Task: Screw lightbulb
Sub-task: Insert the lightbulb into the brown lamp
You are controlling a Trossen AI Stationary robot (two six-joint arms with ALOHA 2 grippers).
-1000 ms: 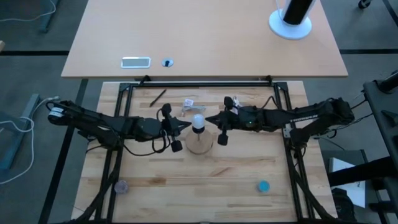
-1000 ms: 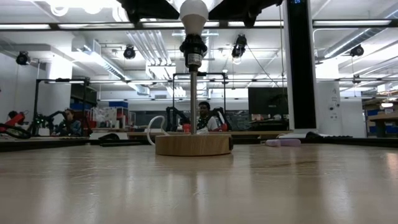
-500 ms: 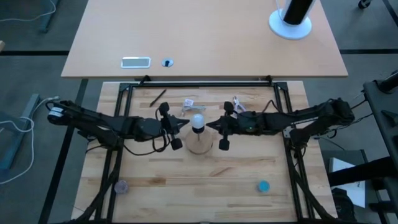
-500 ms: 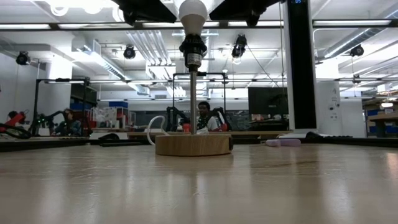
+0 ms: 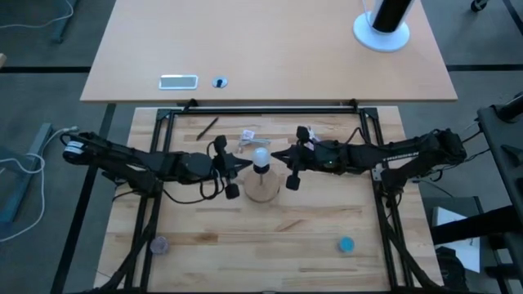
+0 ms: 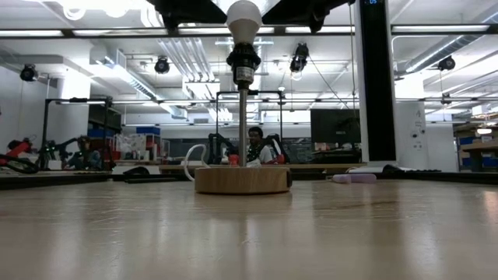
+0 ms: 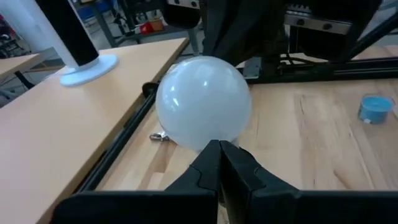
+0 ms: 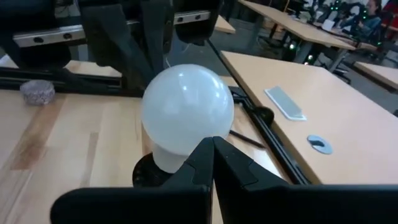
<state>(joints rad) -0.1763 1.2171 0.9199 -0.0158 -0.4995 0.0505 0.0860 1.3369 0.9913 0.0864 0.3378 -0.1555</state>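
Lightbulb standing upright in its socket, dome up.

The lightbulb (image 6: 243, 19) is sitting base-down in the socket (image 6: 243, 59) above the disc (image 6: 243, 180), its long axis vertical; the left gripper (image 5: 243, 163) and right gripper (image 5: 276, 158) are flanking it, both pinched closed, empty.

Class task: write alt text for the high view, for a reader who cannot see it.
A white lightbulb sits in a socket above a round wooden disc on a wooden table. The shut left gripper and shut right gripper point at it from either side.
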